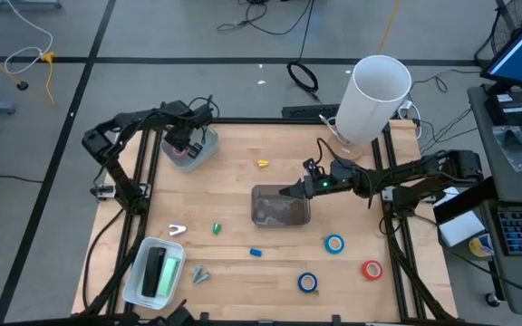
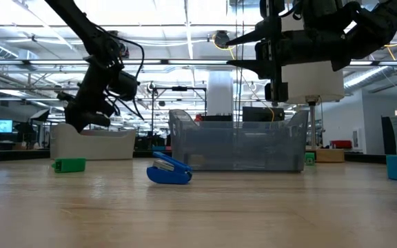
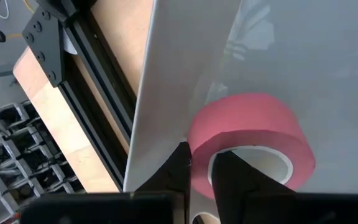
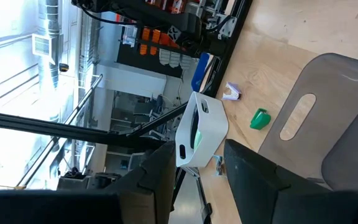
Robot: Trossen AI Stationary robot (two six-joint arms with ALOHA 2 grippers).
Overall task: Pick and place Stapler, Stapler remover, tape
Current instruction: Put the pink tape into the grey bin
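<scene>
My left gripper (image 1: 187,145) reaches down into a white bin (image 1: 199,152) at the table's far left, shut on a pink tape roll (image 3: 247,134). Two blue tape rolls (image 1: 334,243) (image 1: 308,282) and a red one (image 1: 372,269) lie flat on the table at the near right. A dark stapler (image 1: 157,269) lies in a white tray (image 1: 140,281) at the near left. A blue staple remover (image 2: 169,170) rests on the table near the middle. My right gripper (image 1: 290,192) hangs open and level above the grey bin (image 1: 281,206), with nothing between its fingers. My left gripper pinches the pink roll's wall (image 3: 199,155) with one finger (image 3: 178,168) outside the ring and the other (image 3: 232,174) inside its hole. The fingers slant steeply down from above. The roll sits tilted inside the white bin; whether it rests on the floor, I cannot tell.
A tall white cylinder (image 1: 374,98) stands at the far right corner. Small green (image 1: 216,228), white (image 1: 178,230) and yellow (image 1: 263,164) items lie scattered on the wooden table. Black frame rails (image 1: 134,181) run along both sides.
</scene>
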